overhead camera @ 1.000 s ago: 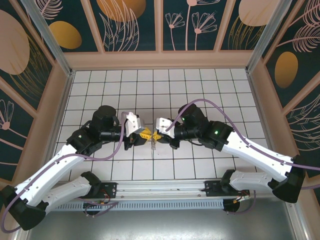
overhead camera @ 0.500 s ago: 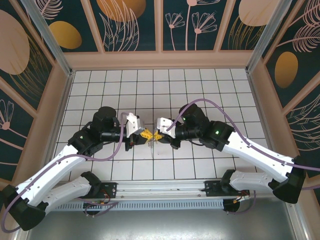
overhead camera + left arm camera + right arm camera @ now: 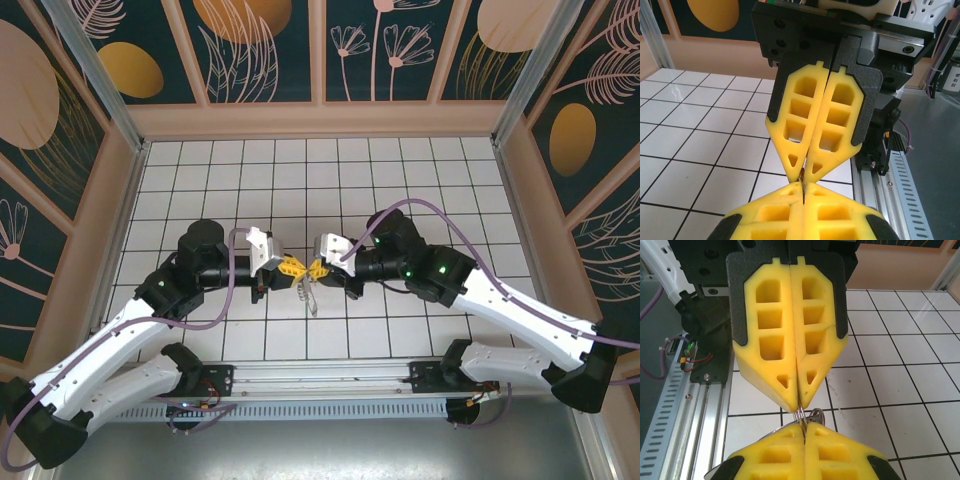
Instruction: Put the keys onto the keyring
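Jaws of your left gripper [image 3: 293, 268] and right gripper [image 3: 315, 270] meet tip to tip, both shut, above the table [image 3: 400, 170]; a silvery key [image 3: 309, 298] dangles below them. Left wrist: both pairs closed, tips meeting. Right wrist: each pinches the keyring [image 3: 807, 416] wire.

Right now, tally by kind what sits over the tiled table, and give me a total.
Robot arms: 2, left arm and right arm
Yellow fingers: 4, closed in two pairs, tip to tip
Purple cables: 2, one on each arm
Keyring: 1, thin wire held where the fingers meet
Key: 1, dangling below the fingers
Total: 10
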`<state>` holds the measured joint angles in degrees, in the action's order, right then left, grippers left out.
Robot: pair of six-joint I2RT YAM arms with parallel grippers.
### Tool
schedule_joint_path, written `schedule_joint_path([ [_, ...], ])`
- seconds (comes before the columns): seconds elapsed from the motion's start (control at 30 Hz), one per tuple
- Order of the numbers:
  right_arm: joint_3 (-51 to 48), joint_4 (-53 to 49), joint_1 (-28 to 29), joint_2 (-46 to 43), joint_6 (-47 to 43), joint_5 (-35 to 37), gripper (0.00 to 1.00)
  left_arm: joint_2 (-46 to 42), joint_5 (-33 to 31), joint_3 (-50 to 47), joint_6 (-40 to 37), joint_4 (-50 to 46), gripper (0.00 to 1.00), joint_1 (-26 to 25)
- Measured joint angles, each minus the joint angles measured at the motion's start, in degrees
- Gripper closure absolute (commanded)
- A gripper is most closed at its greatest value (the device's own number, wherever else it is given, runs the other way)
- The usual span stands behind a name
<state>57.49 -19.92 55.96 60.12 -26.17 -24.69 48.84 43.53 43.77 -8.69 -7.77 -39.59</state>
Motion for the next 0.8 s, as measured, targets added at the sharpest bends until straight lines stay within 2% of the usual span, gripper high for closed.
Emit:
schedule_joint_path([
  [0.33, -0.74, 1.03, 0.0, -0.57, 1.29, -0.35, 0.86, -0.02, 0.48, -0.02, 0.17, 0.74, 1.0, -0.17],
  [0.5, -1.51, 1.57, 0.0, -1.07, 1.27, -0.33, 0.85, -0.07, 0.68, -0.02, 0.24, 1.14, 1.0, -0.17],
  [0.6, -1.84, 1.79, 0.0, -1.2, 1.25, 0.07, 0.89, -0.13, 0.83, -0.02, 0.26, 1.16, 1.0, -0.17],
  [0.7, -2.1, 2.12, 0.0, -1.2, 1.49, 0.76, 0.98, -0.13, 0.83, -0.02, 0.26, 1.14, 1.0, -0.17],
  [0.8, -2.19, 2.23, 0.0, -1.27, 2.14, 0.96, 0.99, -0.24, 0.83, -0.09, 0.26, 1.14, 1.0, -0.17],
])
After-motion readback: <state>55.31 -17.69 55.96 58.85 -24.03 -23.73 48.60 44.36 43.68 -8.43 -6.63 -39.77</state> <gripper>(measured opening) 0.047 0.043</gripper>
